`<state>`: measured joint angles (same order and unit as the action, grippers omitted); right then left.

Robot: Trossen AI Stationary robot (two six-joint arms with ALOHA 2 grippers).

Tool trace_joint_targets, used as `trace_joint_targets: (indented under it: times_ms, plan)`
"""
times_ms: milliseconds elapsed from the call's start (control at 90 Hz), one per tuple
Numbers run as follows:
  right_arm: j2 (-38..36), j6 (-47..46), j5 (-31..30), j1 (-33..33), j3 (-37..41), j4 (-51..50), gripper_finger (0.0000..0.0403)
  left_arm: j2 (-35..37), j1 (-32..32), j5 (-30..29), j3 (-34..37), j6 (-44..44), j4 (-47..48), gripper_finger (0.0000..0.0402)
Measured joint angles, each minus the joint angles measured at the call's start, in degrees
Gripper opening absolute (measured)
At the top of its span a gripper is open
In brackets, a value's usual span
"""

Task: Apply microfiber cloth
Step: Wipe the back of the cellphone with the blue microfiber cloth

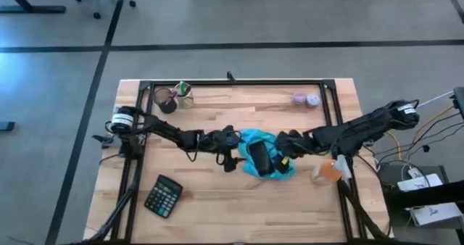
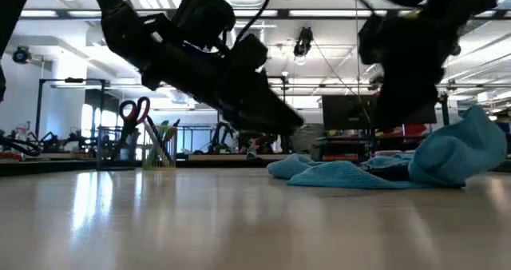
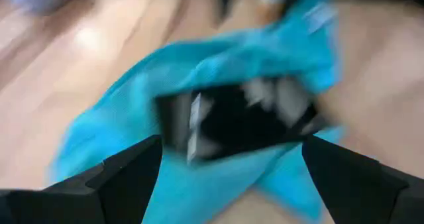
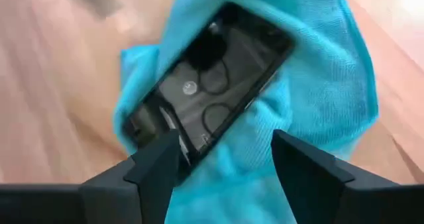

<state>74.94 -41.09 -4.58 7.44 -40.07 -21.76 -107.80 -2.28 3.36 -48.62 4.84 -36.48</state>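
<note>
cloth: the soft turquoise-blue microfiber cloth (image 1: 270,158) is lying rumpled on the light wooden table (image 1: 217,201), around the middle and a bit toward the right; one edge bunches up into a hump in the low view (image 2: 455,154)
phone: a flat black glossy phone (image 1: 259,156) sits right on top of the cloth, blue fabric sticking out all around it; screen faces up in the right wrist view (image 4: 205,85)
left gripper: the left gripper (image 1: 230,160) is just beside the cloth's left edge; fingers spread wide, and from its wrist camera the phone (image 3: 238,121) and cloth (image 3: 119,151) lie between and ahead of the two fingers; nothing held
right gripper: the right gripper (image 1: 284,158) hangs over the cloth's right part; fingers (image 4: 156,164) parted, phone and cloth (image 4: 318,71) just ahead of them; not clamped on anything I can see
other stuff: dark grey calculator (image 1: 164,196) near the front left, well apart from the cloth; orange bottle with white top (image 1: 332,170) lying to the right of it
</note>
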Motion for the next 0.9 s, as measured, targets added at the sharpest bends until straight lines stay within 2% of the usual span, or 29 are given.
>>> trace_joint_targets:
  times_ms: [78,144,400,533,700,900]
  plan:
    - [2.94,0.49,6.21,-2.61,-0.02,3.45,0.0208,-1.16,-0.51,10.12,-0.28,-2.03,-0.61,0.0348]
    - [5.69,0.69,10.40,-4.55,0.00,4.66,0.0207,-1.88,-1.17,13.82,-0.39,-2.69,-0.74,0.0348]
    - [12.94,1.39,18.37,-9.76,0.07,9.16,0.0223,-5.42,-1.37,12.24,-1.96,-2.78,-1.01,0.0348]
    - [14.90,1.20,22.54,-10.58,0.00,13.08,0.0230,-11.04,-1.42,12.28,-5.83,-2.38,-0.53,0.0348]
    - [14.75,0.58,22.80,-10.54,-0.02,13.54,0.0225,-15.53,-1.20,12.98,-11.22,-2.56,4.52,0.0348]
    - [11.91,1.26,23.30,-10.49,-2.47,14.44,0.0200,-15.68,-1.08,13.09,-12.04,-2.25,5.35,0.0348]
